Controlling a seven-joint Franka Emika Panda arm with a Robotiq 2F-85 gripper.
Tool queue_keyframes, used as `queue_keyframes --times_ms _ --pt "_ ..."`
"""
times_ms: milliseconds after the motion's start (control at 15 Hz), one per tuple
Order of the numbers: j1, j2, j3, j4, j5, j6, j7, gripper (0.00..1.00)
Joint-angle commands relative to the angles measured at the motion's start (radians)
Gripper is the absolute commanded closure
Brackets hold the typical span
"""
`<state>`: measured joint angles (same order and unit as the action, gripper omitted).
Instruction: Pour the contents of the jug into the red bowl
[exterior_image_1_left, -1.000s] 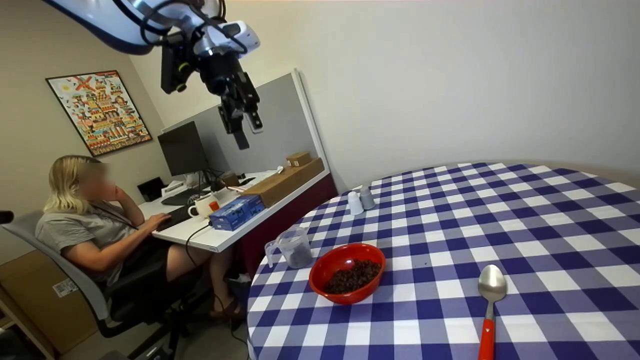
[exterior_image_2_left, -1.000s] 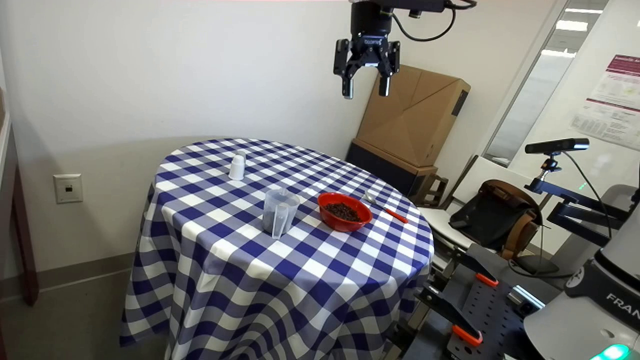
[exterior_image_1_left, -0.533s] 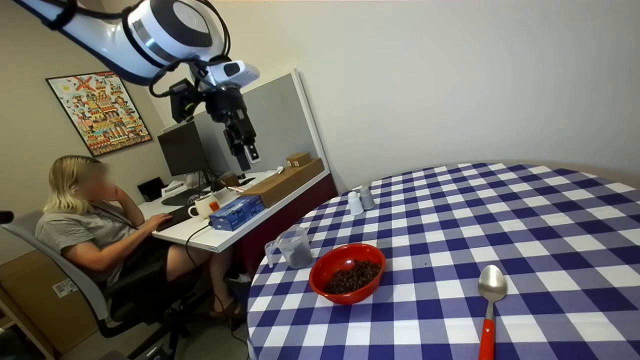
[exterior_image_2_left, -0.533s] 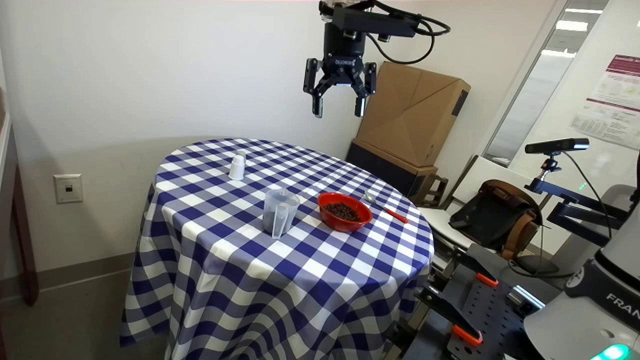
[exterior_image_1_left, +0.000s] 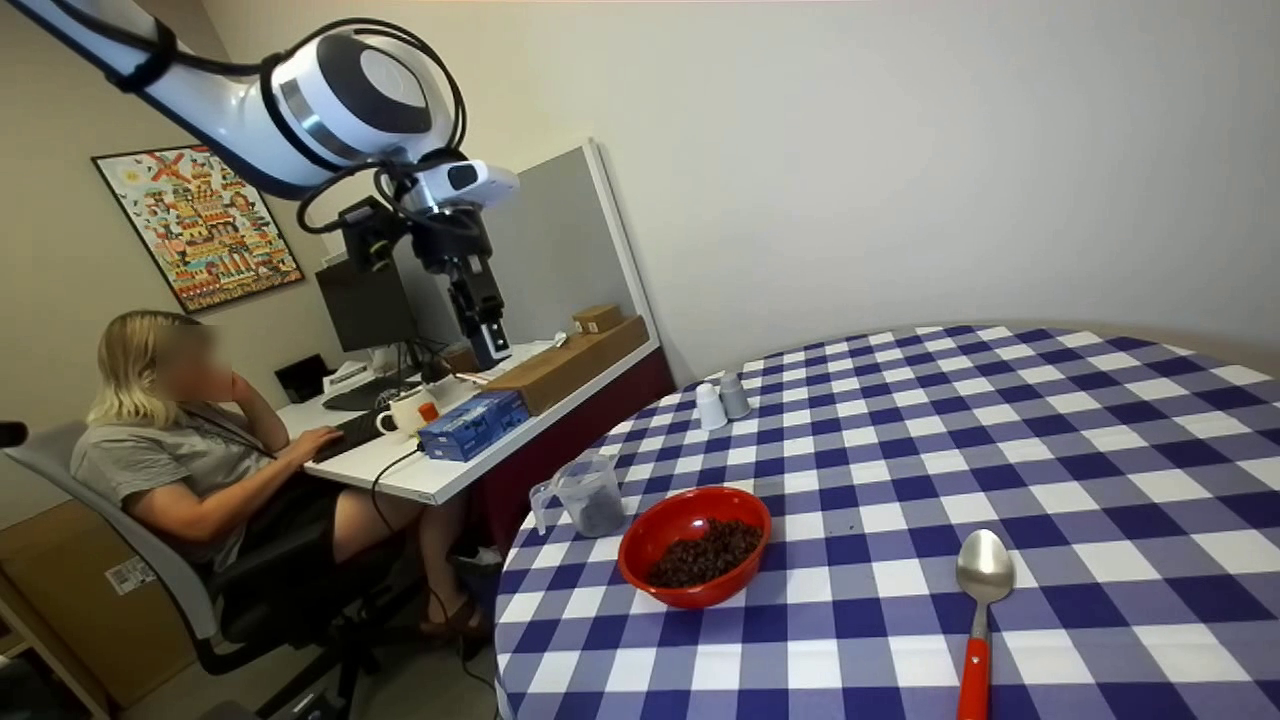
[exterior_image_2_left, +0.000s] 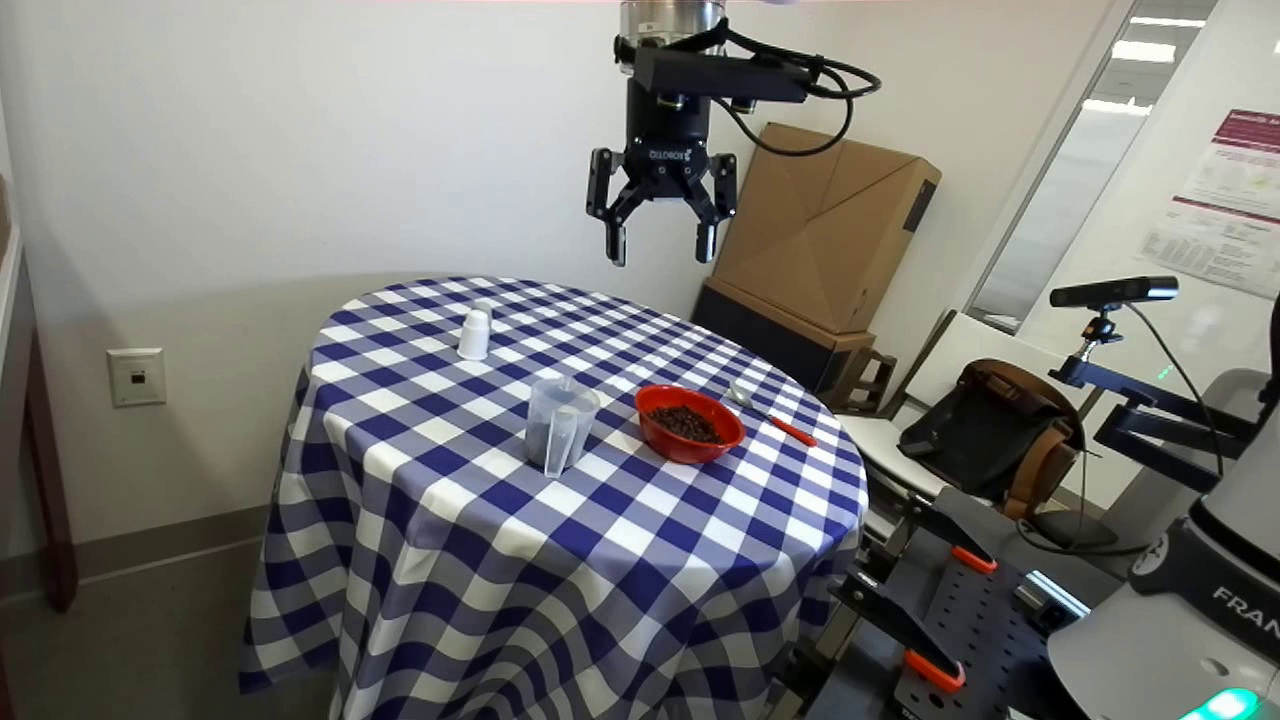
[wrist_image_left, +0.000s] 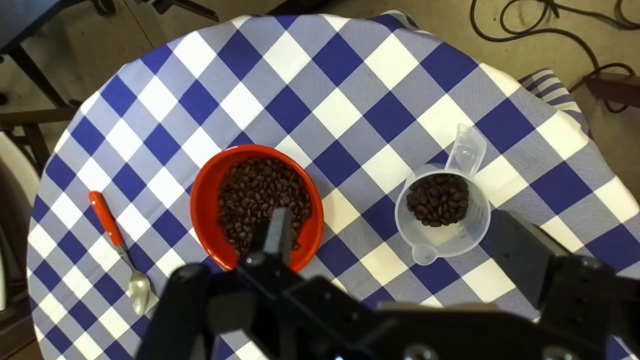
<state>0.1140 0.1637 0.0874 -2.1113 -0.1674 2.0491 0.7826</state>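
High over the checked desk (exterior_image_1_left: 1060, 480) hangs the pincer (exterior_image_2_left: 661, 250), its two fingers spread wide apart. Lettering on the pincer's body is too small to read surely; on the robot base (exterior_image_2_left: 1130, 640), "FRAN" can be read before the view's edge cuts the word. Print on the poster (exterior_image_2_left: 1235, 180) and the blue box (exterior_image_1_left: 475, 425) is illegible. Compared with a second ago, the pincer sits lower in both exterior views, while the jug (exterior_image_2_left: 562, 425), the red bowl (wrist_image_left: 205, 205) and the spoon (exterior_image_1_left: 984, 580) keep their places. Upright on the desk, the jug stands near the bowl but apart from it. Only the wrist view looks down into the jug, where dark beans (wrist_image_left: 437, 200) lie at the bottom; both exterior views give just a greyish mass through its wall. A larger heap of beans (wrist_image_left: 260, 190) shows in the bowl from every view. A person (exterior_image_1_left: 190, 430) seated at a white worktop (exterior_image_1_left: 425, 480) appears only in an exterior view; a bag (exterior_image_2_left: 985, 440) on a chair (exterior_image_2_left: 885, 450), too, only in an exterior view.
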Motion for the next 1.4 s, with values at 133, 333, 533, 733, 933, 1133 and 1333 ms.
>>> queue_keyframes --times_ms 133,333,533,733,933,1133,1333 --pt "0.013 -0.002 -0.010 -0.005 -0.002 0.008 0.002 0.00" --pt "0.022 0.044 -0.004 -0.002 0.022 0.077 0.025 0.00" --pt "0.042 0.103 -0.010 0.016 0.013 0.178 0.091 0.00" --pt "0.069 0.160 -0.036 0.029 -0.018 0.290 0.209 0.00" --pt "0.084 0.209 -0.063 0.045 -0.009 0.338 0.283 0.00" --pt "0.082 0.247 -0.078 0.059 0.017 0.325 0.307 0.00" --pt "0.067 0.277 -0.072 0.064 0.067 0.303 0.281 0.00"
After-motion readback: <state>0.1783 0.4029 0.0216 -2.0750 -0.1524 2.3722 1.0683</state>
